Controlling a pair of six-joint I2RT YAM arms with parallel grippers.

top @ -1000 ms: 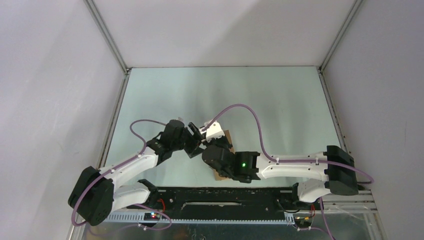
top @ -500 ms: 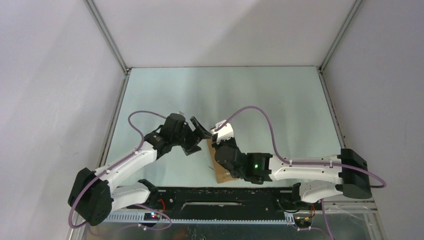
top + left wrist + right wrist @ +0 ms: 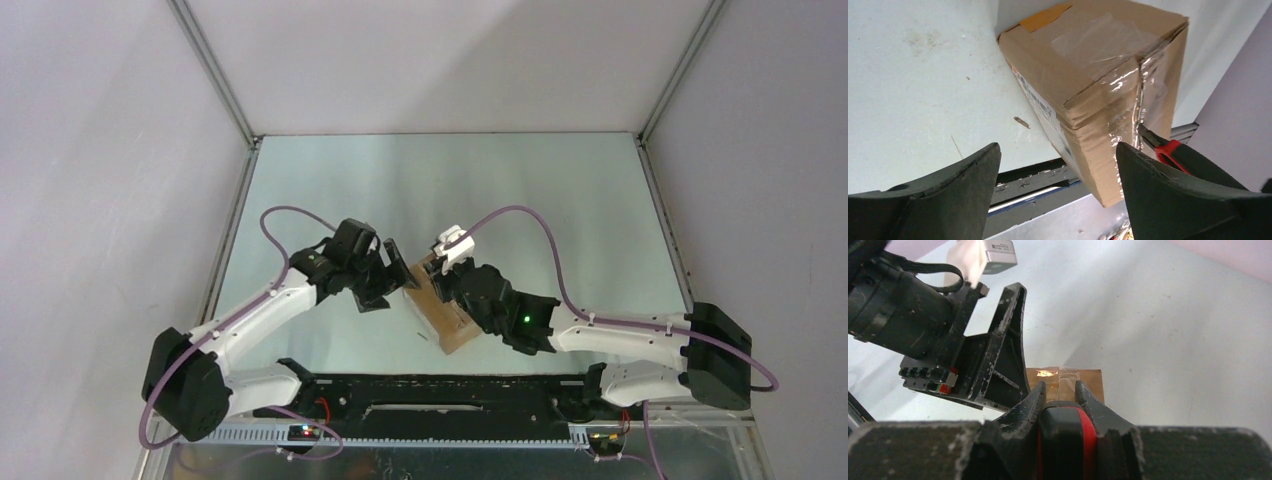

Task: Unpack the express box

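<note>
The express box [image 3: 448,312] is a small brown carton sealed with clear tape, lying on the table between the two arms; it also shows in the left wrist view [image 3: 1098,85] and in the right wrist view [image 3: 1068,382]. My left gripper [image 3: 398,266] is open at the box's far left corner, its jaws [image 3: 1058,195] wide apart and empty. My right gripper [image 3: 452,290] is shut on a red-and-black-handled knife [image 3: 1065,440]. The knife's tip [image 3: 1148,136] touches the taped edge of the box.
The black base rail [image 3: 440,395] runs along the near table edge just below the box. Grey walls and metal frame posts [image 3: 215,75] bound the table on three sides.
The right gripper has turned almost in place over the box with the knife. The box has turned and shows more. The left gripper has turned and opened wider at the box corner.
</note>
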